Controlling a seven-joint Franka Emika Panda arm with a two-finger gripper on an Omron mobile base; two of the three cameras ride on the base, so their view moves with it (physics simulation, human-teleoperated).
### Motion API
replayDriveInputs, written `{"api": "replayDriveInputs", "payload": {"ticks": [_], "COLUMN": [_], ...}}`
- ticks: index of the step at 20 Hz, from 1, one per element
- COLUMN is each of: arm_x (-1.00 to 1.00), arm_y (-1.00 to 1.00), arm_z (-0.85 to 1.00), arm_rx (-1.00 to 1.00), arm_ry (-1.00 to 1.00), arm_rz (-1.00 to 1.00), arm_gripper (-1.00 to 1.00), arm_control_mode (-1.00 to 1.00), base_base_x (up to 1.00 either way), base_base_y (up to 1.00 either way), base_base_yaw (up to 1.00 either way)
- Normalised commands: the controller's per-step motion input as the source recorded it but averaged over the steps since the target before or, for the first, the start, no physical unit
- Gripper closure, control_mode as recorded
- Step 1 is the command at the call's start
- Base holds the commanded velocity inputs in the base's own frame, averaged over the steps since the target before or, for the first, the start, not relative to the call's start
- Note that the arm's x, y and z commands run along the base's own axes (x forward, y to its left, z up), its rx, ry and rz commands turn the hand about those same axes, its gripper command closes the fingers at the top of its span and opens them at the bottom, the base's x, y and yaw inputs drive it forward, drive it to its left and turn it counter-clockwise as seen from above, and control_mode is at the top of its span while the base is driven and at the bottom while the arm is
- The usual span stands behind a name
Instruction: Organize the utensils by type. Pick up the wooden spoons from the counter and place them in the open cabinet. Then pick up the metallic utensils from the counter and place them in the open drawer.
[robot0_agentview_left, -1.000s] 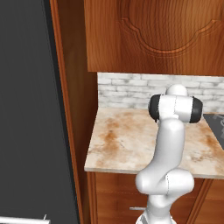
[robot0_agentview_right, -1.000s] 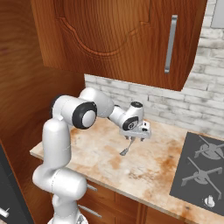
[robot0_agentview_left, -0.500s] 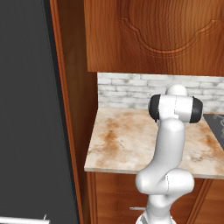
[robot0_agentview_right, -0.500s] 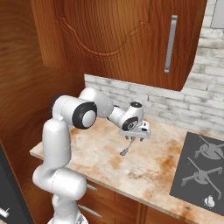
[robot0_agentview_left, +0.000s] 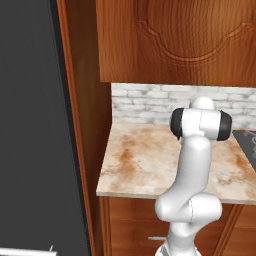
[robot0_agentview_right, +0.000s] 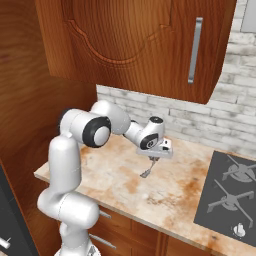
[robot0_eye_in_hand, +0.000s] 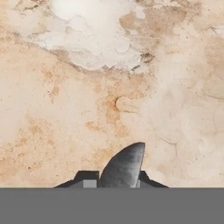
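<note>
Hanging from gripper (robot0_agentview_right: 154, 161), small metal spatula (robot0_agentview_right: 148, 169) (clamped)

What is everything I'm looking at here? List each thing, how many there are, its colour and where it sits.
counter: one, beige stone with rusty orange marbling, under the arm.
upper cabinet: one, reddish-brown wood with a silver bar handle, on the wall above the counter.
brick backsplash: one, whitish grey, behind the counter.
cooktop: one, dark grey, right end of the counter in the right base view.
drawer fronts: reddish-brown with silver handles, below the counter; count unclear.
metal spatula: one, dark grey, hanging from the gripper above the counter.
arm: one, white with dark joints.
gripper: one, closed on the metal spatula.
</note>
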Motion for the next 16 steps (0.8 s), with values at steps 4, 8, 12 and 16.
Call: {"api": "replayDriveInputs", "payload": {"ticks": [4,8,12,16], "arm_x": [-0.28,-0.62,-0.71,-0.46], "arm_y": [0.07,0.0,0.06,0.12], "arm_z": [-0.03,0.14,0.23,0.55], "arm_rx": [0.0,0.0,0.0,0.0], "arm_ry": [0.0,-0.06,-0.1,0.0], "arm_rz": [0.0,0.04,0.01,0.0], "arm_gripper": [1.0,1.0,1.0,1.0], "arm_control_mode": [-1.0,-1.0,-1.0,-1.0], "base_base_x": [0.0,0.0,0.0,0.0], "base_base_y": [0.0,0.0,0.0,0.0], "base_base_yaw": [0.0,0.0,0.0,0.0]}}
